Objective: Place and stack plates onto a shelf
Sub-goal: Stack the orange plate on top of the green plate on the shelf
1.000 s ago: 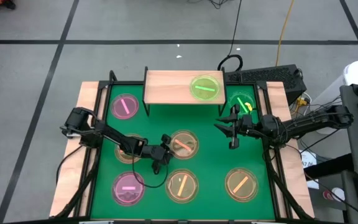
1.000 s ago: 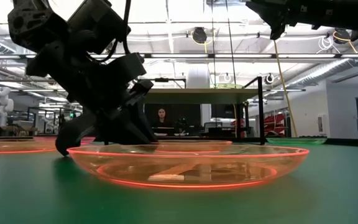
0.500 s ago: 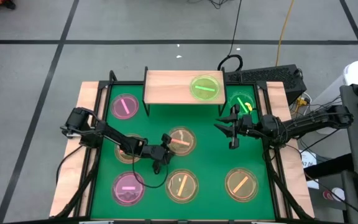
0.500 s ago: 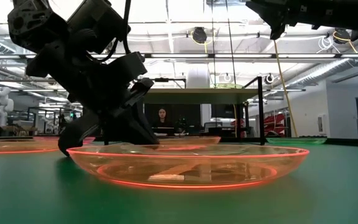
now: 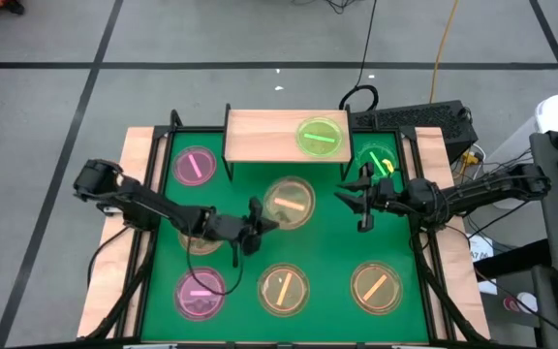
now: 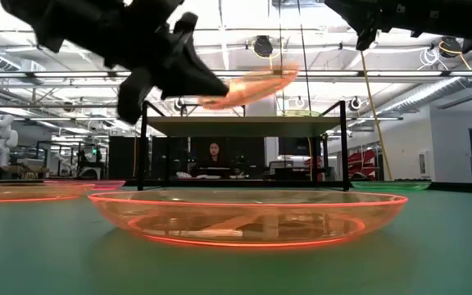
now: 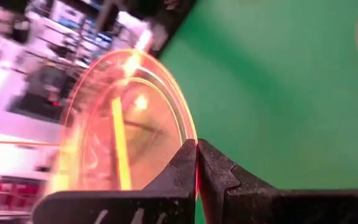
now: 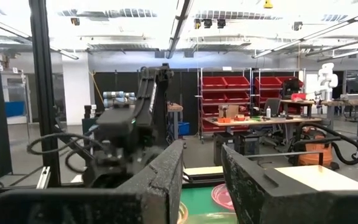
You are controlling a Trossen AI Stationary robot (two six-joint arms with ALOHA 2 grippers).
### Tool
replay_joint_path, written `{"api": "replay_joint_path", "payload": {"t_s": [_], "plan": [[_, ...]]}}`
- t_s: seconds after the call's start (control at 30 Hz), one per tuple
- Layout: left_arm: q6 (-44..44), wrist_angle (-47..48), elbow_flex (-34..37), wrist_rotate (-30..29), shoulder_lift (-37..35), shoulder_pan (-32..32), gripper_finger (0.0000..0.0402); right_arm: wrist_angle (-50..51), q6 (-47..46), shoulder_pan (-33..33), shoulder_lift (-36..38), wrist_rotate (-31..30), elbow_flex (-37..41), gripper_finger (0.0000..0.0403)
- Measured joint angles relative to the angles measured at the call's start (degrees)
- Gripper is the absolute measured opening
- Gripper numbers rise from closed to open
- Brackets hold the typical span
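Item: amber plate in transit — step in hand is the carry toward the shelf. Left gripper has its fingers pinched on the plate's near rim (plate tilted, raised clear of the green mat), the disc projecting beyond the fingertips toward the shelf. Next move, by judgement: lift above board height, level, set down beside the green plate already there. Right gripper — fingers parted, empty — waits near the shelf's right end.

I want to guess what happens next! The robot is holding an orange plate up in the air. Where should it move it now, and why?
Probably carry it on toward the shelf. The left gripper pinches the orange plate by its rim, lifted off the mat and tilted. The shelf holds one green plate on its right half, so the bare left half looks like the easiest spot.
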State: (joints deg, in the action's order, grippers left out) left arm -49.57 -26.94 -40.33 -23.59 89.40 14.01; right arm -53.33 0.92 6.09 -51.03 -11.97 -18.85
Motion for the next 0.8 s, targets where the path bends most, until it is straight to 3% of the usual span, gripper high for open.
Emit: {"api": "replay_joint_path", "payload": {"t_s": [0.17, 0.37, 0.67, 0.8], "plan": [[-7.67, -0.61, -1.09, 3.5, -3.92, -6.43, 0.0004, -1.0, -1.75, 0.0, 0.02, 0.02, 0.0, 0.0093], [-9.67, 1.78, -6.18, 17.8, -4.36, -17.09, 0.0004, -1.32, -1.81, 0.0, 0.0, 0.02, 0.0, 0.0093], [-12.29, 11.57, -20.68, 31.75, -0.26, -28.35, 0.0004, -1.34, -1.79, 0.0, 0.02, 0.02, 0.0, 0.0093], [-13.46, 17.68, -27.84, 34.54, 4.5, -31.1, 0.0004, -1.76, -1.79, 0.0, 0.02, 0.02, 0.0, 0.0093]]}}
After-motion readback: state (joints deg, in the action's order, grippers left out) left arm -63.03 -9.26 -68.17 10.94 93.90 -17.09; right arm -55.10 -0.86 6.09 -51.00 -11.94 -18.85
